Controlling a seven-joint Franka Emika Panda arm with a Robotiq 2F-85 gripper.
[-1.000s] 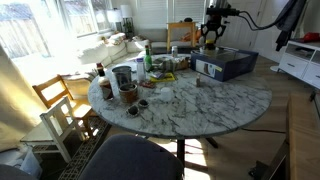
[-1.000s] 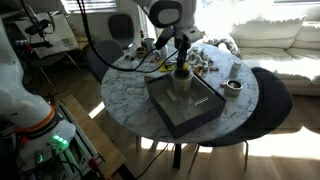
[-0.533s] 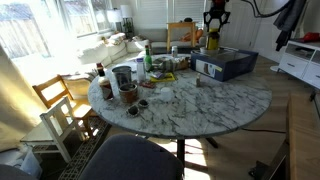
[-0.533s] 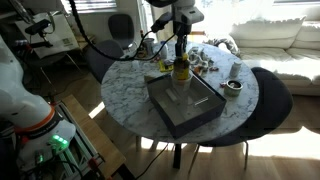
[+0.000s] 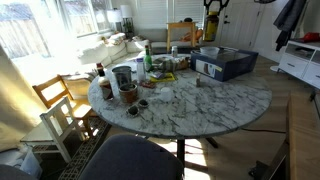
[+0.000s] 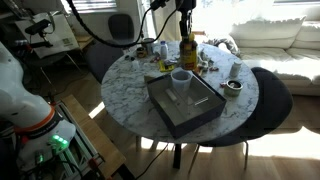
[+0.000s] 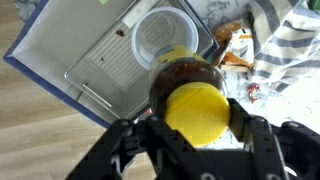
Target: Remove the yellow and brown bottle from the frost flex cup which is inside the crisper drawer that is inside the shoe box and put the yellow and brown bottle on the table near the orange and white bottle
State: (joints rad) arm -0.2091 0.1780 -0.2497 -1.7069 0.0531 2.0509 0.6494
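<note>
since a second ago the gripper (image 7: 198, 125) is rising, carrying the bottle (image 6: 187, 52) up out of the cup (image 6: 181, 78). its jaws are pressing on both sides of the bottle. the bottle is hanging in air above the box (image 6: 168, 120), high over the table (image 6: 125, 90).

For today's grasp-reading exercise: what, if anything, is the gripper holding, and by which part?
The gripper holds the yellow and brown bottle, pinched on both sides at its yellow upper end.
</note>
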